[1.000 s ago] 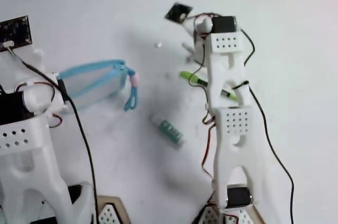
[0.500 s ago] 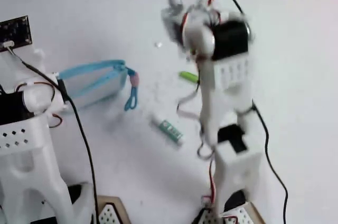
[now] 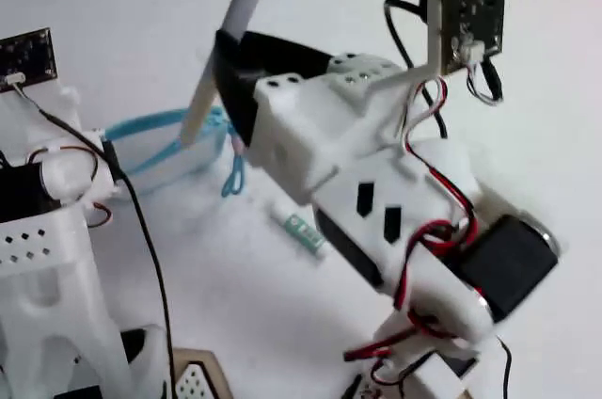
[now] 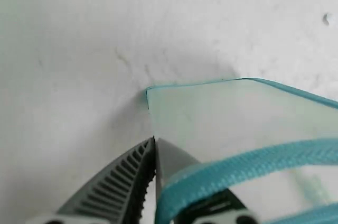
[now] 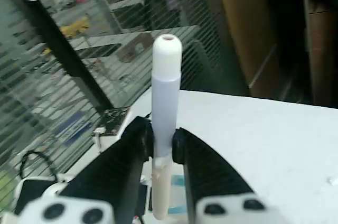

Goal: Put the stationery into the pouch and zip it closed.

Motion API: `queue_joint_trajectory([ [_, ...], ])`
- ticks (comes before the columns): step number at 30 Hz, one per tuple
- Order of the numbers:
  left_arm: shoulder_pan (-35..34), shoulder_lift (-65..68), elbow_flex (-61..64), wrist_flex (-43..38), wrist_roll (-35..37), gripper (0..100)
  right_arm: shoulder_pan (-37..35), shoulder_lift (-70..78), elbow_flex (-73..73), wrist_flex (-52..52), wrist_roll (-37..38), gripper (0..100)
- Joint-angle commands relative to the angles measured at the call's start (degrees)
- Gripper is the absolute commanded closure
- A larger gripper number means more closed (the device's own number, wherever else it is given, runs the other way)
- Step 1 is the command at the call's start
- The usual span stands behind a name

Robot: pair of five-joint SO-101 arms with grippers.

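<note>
The right gripper (image 5: 162, 147) has its jaws pinched on the middle of a white pen (image 5: 167, 92). The pen sticks out above and below them, held high above the desk (image 3: 132, 32) and roughly over the clear pouch (image 3: 160, 156) with the teal zipper. The left gripper (image 4: 155, 147) has its jaws clamped shut on the pouch's zipper edge at 1 end, pinning it where it lies on the desk.

So the step in hand looks like getting the pen inside. To do it well, the right arm probably wants to tip the pen over until it runs along the pouch's long side. Then it can come down slowly and poke 1 end between the 2 zipper rails before letting go. Dropping it from up there would likely bounce it off the plastic. How wide the mouth gapes is hard to tell, since the arm covers part of it.

A small green-and-white tube (image 3: 301, 232) lies on the desk near the pouch, not yet packed.
</note>
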Motion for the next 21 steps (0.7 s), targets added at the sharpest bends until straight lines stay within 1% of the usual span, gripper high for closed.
queue_joint_trajectory([
  [1, 0.48, 0.04, -0.44, -0.97, -0.09, 98, -3.38, -3.56, -0.53, 1.98, 3.96, 98.1],
  [5, 0.48, 0.04, -0.53, -0.79, -0.09, 98, -4.35, -9.89, 0.44, 1.98, 10.64, 98.1],
  [7, 0.48, 0.04, -0.53, -0.79, -0.09, 98, -4.44, -13.93, 4.22, 1.98, 13.01, 98.1],
  [8, 0.48, 0.04, -0.53, -0.79, -0.09, 98, -4.44, -16.4, 7.47, 1.98, 13.01, 98.1],
  [11, 0.48, 0.04, -0.53, -0.79, -0.09, 98, -4.44, -25.63, 22.33, 1.98, 13.01, 98.1],
  [16, 0.48, 0.04, -0.53, -0.79, -0.09, 98, -4.44, -40.75, 53.45, 0.57, 13.01, 98.1],
  [18, 0.48, 0.04, -0.53, -0.79, -0.09, 98, -4.44, -45.67, 64.79, -4.09, 13.1, 98.1],
  [21, 0.48, 0.04, -0.53, -0.79, -0.09, 98, -4.09, -52.26, 80.09, -16.57, 13.36, 98.1],
])
